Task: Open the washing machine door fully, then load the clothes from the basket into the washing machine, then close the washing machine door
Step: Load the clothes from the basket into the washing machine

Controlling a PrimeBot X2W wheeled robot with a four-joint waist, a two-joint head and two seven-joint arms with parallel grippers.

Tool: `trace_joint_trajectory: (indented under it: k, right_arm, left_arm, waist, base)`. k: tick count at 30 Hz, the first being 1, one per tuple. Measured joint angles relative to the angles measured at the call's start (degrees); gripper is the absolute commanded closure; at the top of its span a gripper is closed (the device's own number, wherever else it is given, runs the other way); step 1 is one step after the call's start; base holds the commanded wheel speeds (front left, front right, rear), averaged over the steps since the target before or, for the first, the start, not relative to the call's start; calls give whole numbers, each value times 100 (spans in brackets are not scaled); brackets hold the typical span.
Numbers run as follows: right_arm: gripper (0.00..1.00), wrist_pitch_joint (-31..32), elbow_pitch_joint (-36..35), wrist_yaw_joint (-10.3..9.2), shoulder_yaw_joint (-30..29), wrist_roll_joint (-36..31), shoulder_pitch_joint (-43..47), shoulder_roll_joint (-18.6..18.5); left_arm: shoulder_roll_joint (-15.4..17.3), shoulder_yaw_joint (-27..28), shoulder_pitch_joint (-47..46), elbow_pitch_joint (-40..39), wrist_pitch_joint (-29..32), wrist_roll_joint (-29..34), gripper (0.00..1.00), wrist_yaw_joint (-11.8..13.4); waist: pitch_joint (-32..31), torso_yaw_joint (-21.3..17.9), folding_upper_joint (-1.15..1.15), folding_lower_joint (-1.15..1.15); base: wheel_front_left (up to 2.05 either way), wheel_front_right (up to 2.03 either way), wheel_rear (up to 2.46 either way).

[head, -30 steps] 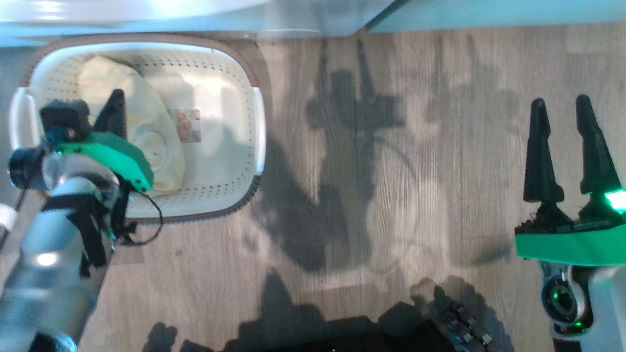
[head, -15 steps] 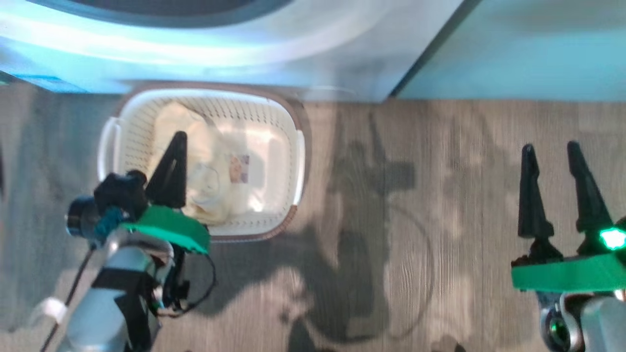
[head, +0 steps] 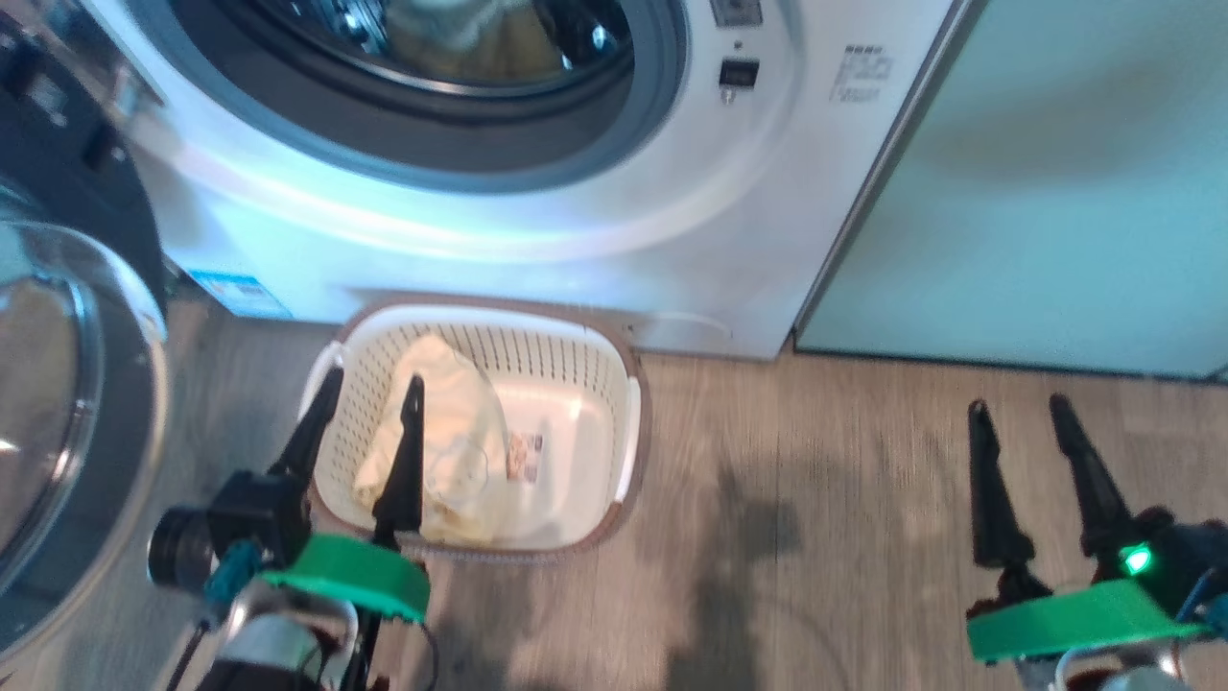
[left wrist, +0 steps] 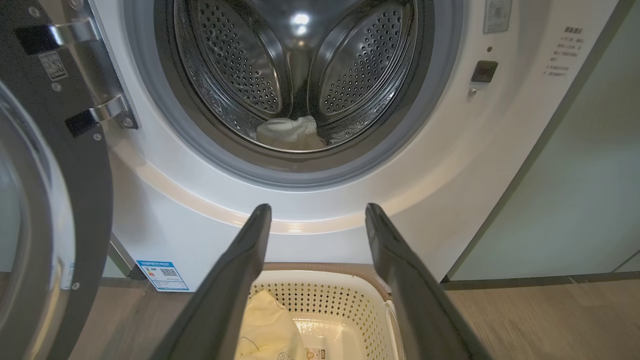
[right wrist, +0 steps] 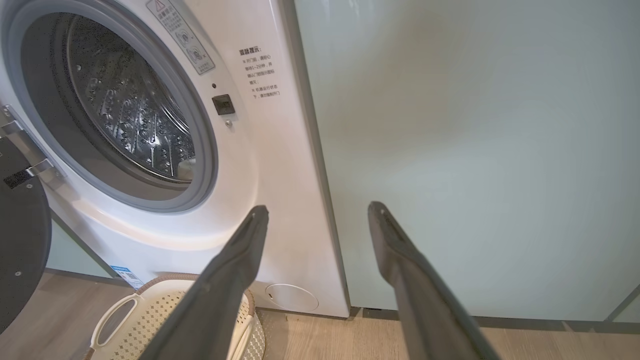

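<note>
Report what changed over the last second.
The left gripper opened: its fingers, pressed together before, now stand apart above the basket, holding nothing. The head camera tilted up, bringing the washing machine and its open door into view; that is no move of the things. Unchanged: the right gripper open and empty, the clothes lying in the basket.

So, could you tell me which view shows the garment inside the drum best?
The left wrist view: it looks straight into the drum, with the pale garment sharp at the bottom. The head view crops and blurs it; the right wrist view catches a sliver.
</note>
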Motion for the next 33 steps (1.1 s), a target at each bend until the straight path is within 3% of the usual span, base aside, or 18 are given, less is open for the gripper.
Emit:
trace_joint_trajectory:
  k: [11,19,33]
  right_arm:
    - [0,0,115,0,115,0,577,1]
    - [0,0,174,0,136,-64,962,1]
    - [0,0,159,0,199,-99,1049,1]
  left_arm:
    - [86,-1,1047,-720,257,41,0,296]
    - [141,-32,1520,-911,428,42,0,359]
    - [159,-129,1605,-978,454,42,0,394]
  waist:
    - [-1027,54,0,0]
    - [-1582,-9,0,0]
    - [-1709,-83,0,1]
  base:
    - [0,0,0]
    - [0,0,0]
    - [0,0,0]
